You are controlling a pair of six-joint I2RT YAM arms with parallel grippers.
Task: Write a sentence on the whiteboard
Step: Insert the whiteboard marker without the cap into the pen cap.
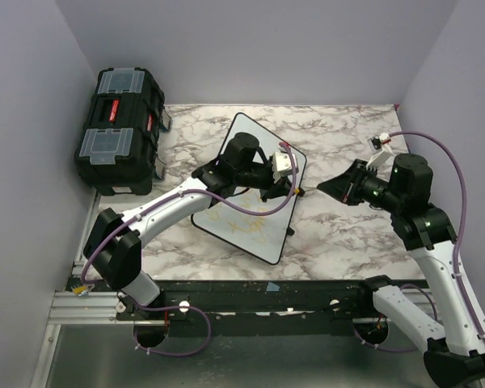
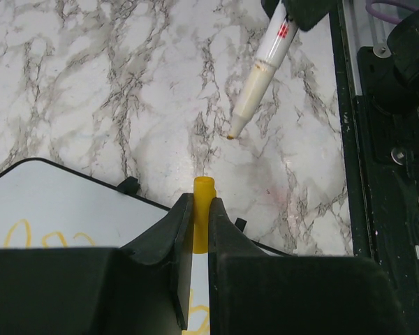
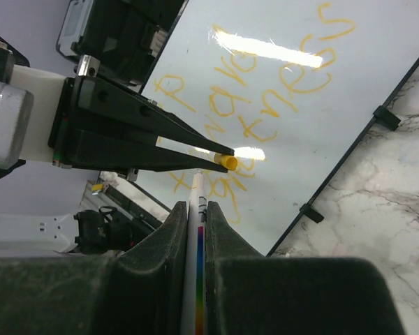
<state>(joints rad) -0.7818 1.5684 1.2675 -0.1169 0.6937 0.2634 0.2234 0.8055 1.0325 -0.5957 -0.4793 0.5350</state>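
The whiteboard (image 1: 226,226) lies tilted in the middle of the table, and the yellow sentence (image 3: 265,98) runs across it in about three lines. My left gripper (image 2: 202,200) is shut on a yellow marker cap (image 2: 203,209) and hovers over the board's right edge. My right gripper (image 3: 197,206) is shut on a white marker (image 3: 197,244) with a rainbow stripe. The marker's bare tip (image 2: 232,135) points toward the cap with a small gap between them. In the top view, the right gripper (image 1: 323,187) faces the left gripper (image 1: 293,191) just right of the board.
A black toolbox (image 1: 120,129) stands at the table's far left. Marble tabletop (image 1: 347,234) shows to the right of the board. The black base rail (image 2: 380,174) runs along the near edge. Purple cables hang by both arms.
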